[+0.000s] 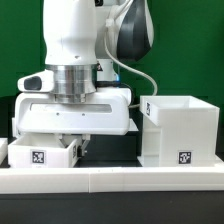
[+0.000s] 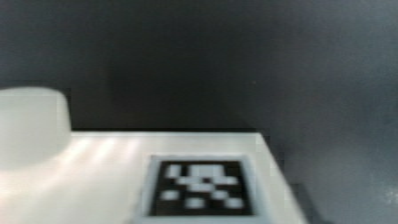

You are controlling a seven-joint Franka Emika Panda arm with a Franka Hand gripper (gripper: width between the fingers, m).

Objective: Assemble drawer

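**Gripper [image 1: 72,143] low at the small tray [image 1: 40,155], apart from the boxy shell [image 1: 180,125]**

The gripper hangs just over the small tray's right-hand end in the exterior view. The tray sits on the dark tabletop [image 1: 112,150], to the exterior view's left of the boxy shell, with a gap between them. The jaws are partly spread. In the wrist view, one white finger [image 2: 27,120] stands beside the tray's tag [image 2: 201,187].
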